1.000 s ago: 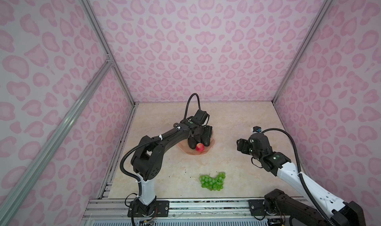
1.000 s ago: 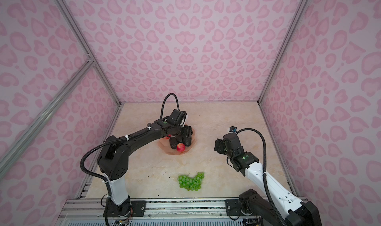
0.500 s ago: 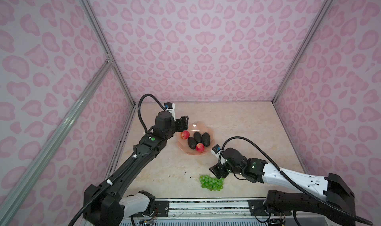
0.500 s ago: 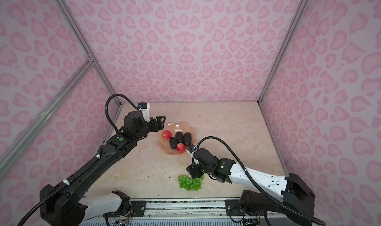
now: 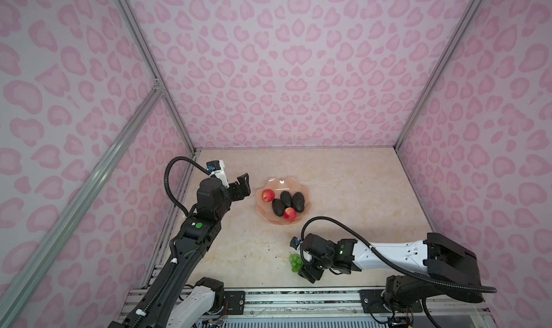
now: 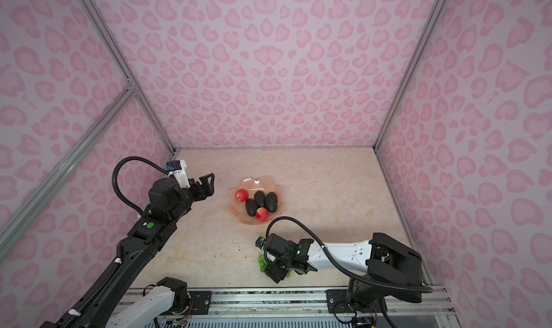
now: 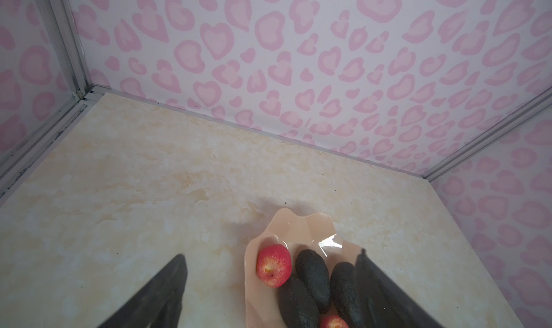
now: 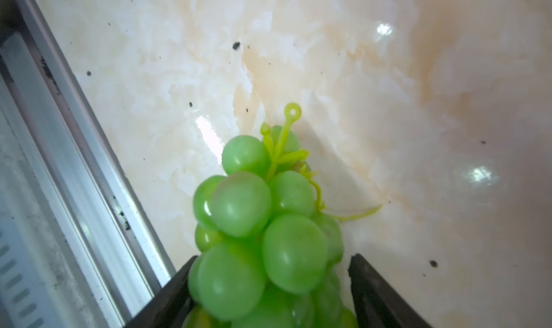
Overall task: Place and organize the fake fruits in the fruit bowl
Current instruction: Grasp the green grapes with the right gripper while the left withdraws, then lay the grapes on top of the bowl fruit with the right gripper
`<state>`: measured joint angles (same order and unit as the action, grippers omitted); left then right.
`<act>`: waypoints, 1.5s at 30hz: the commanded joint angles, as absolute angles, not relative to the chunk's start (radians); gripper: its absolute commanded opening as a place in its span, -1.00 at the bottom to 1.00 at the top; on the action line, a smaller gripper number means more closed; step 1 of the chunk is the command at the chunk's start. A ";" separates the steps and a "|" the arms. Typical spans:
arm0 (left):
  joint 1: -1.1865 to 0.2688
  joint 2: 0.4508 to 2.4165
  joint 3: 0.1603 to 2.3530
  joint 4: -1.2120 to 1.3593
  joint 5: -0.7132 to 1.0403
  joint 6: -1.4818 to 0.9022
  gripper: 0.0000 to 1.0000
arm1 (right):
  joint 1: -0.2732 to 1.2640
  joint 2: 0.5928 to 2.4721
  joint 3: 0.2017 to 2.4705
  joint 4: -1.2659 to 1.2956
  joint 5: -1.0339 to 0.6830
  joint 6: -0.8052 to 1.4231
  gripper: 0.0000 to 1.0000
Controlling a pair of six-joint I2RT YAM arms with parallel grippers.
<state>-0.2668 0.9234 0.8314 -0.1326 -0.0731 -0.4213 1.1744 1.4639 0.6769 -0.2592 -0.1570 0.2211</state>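
now left end effector (image 5: 245, 185) gapes empty, right end effector (image 8: 273, 259) spread around grapes (image 8: 239, 204)

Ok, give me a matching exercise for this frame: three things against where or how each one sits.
Things:
1. grapes
2. avocados
3. left end effector

States:
A. open, holding nothing
B. outside the fruit bowl, between the right end effector's fingers
C. side by side in the fruit bowl

Pairs: 1-B, 2-C, 3-A.

Bright, even light; glare spots on tabletop (image 8: 383, 29); nearest grapes (image 8: 233, 281) blurred; soft shadows.
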 commanded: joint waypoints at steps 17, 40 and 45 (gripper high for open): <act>-0.208 0.897 0.835 -0.152 -0.060 -0.396 0.77 | 1.054 1.346 0.747 -0.147 -0.136 0.352 -0.57; -0.163 0.828 0.806 -0.195 -0.074 -0.380 0.78 | 0.738 1.885 1.330 -0.104 -0.174 0.280 -0.08; -0.156 0.816 0.798 -0.200 -0.079 -0.371 0.80 | 0.685 1.894 1.271 0.059 -0.296 0.331 0.48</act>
